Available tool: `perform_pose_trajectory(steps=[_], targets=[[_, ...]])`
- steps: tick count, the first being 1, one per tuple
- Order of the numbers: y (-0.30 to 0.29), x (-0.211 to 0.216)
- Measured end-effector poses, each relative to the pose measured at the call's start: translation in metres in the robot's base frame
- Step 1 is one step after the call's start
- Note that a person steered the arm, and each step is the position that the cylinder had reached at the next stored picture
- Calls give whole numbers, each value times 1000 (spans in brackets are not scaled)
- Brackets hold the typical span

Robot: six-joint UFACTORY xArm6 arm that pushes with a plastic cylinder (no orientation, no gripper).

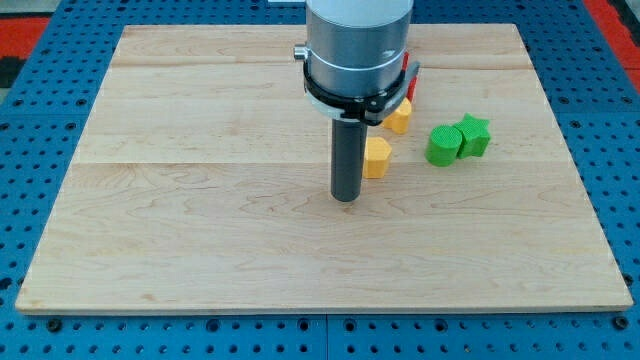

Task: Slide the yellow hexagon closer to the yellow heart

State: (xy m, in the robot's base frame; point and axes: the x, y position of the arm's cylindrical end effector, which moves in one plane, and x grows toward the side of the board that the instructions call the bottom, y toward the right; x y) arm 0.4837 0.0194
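The yellow hexagon (pixel 377 157) sits right of the board's middle, partly hidden by my rod. The yellow heart (pixel 399 117) lies just above and to its right, partly hidden under the arm's grey body. A small gap separates the two. My tip (pixel 346 198) rests on the board just left of and below the yellow hexagon, close to it; I cannot tell whether the rod touches it.
A green cylinder (pixel 443 146) and a green star (pixel 474 136) stand touching each other to the right of the yellow blocks. A red block (pixel 412 78) peeks out beside the arm near the view's top. The wooden board (pixel 200 200) lies on a blue pegboard.
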Motion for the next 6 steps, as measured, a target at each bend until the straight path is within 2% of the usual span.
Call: perform_pose_trajectory(steps=[2, 6], targets=[[-10, -25], [42, -52]])
